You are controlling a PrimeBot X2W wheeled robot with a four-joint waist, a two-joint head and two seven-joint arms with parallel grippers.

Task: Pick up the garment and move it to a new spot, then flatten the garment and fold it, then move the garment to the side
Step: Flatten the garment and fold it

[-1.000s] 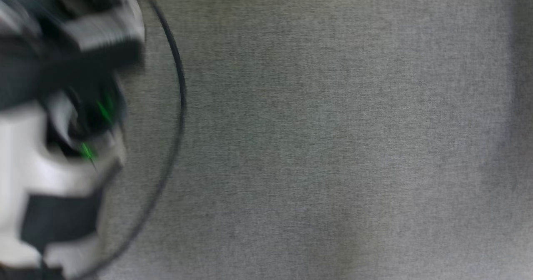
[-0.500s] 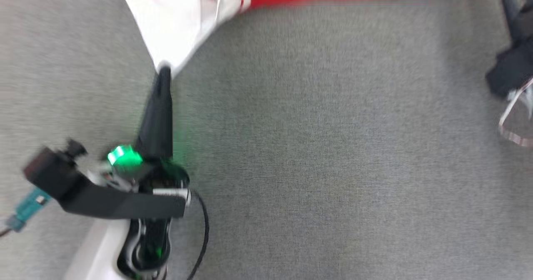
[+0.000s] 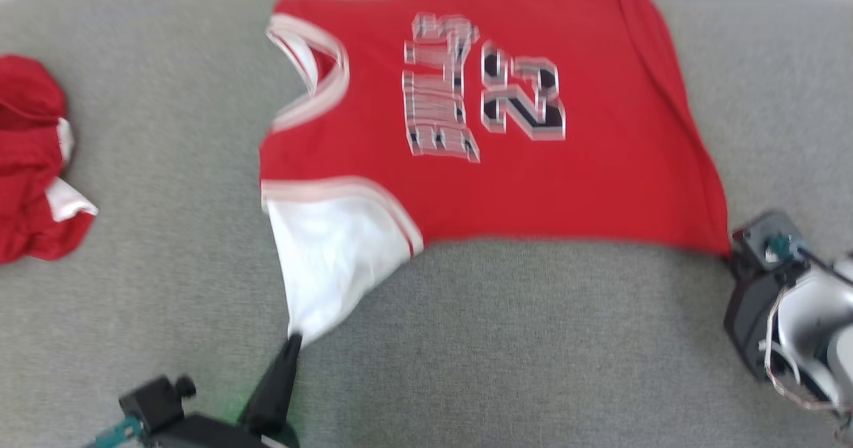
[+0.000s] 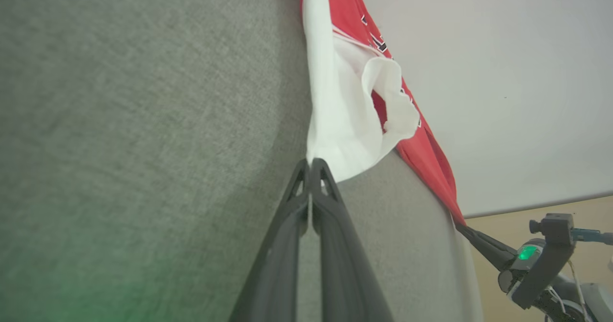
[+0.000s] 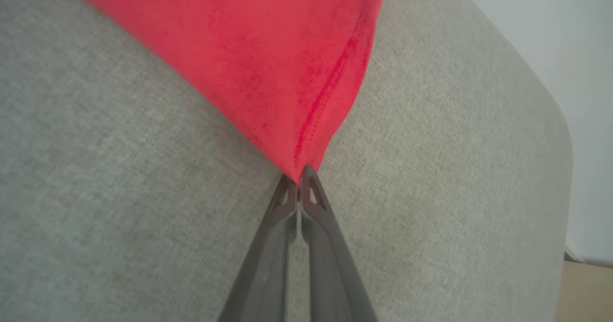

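The garment (image 3: pixel 506 161) is a red jersey with white trim and black-and-white lettering, spread across the grey padded surface (image 3: pixel 500 355). Its near left sleeve is stretched out, showing white. My left gripper (image 3: pixel 292 340) is shut on the tip of that white sleeve (image 4: pixel 335 135), low in the head view. My right gripper (image 5: pixel 300 177) is shut on the red hem corner (image 5: pixel 287 73), at the right edge of the head view beside its wrist housing (image 3: pixel 773 281).
A second red and white garment (image 3: pixel 33 168) lies bunched at the left edge of the grey surface. Pale wall (image 4: pixel 503 97) rises behind the surface. My right arm (image 4: pixel 531 259) shows at the lower right of the left wrist view.
The head camera has swung up from bare grey surface to the whole jersey. Both grippers stay shut on it.
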